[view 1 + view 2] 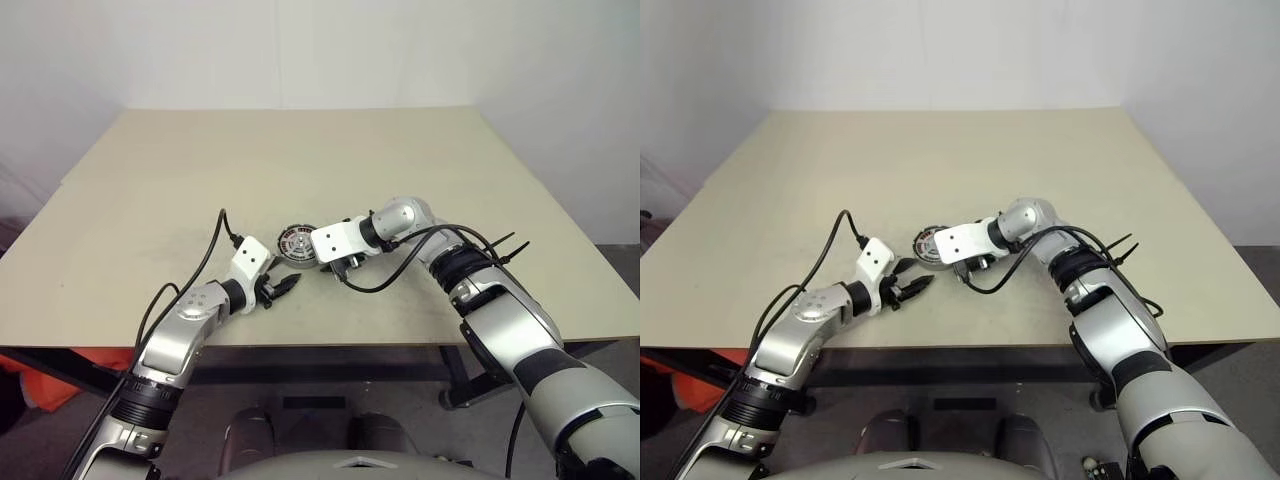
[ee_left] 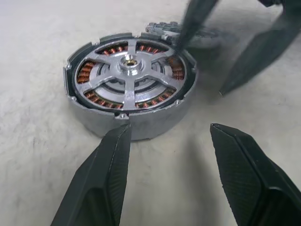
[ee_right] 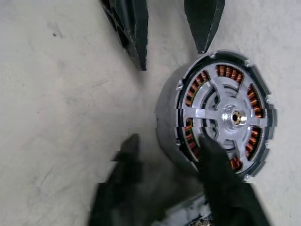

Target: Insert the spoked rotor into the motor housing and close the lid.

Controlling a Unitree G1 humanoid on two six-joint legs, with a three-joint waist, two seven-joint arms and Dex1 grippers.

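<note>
Copper windings ring the motor housing (image 1: 297, 243), near the beige table's (image 1: 300, 150) front edge, between both arms. Left wrist view: spoked rotor (image 2: 129, 75) seated inside; left gripper (image 2: 169, 174) spread, empty. Right wrist view: right gripper (image 3: 176, 188) parted, one finger over the rim.

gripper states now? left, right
Left gripper: open, empty, beside the motor housing.
Right gripper: open, holding nothing, one finger over the housing's rim.
</note>
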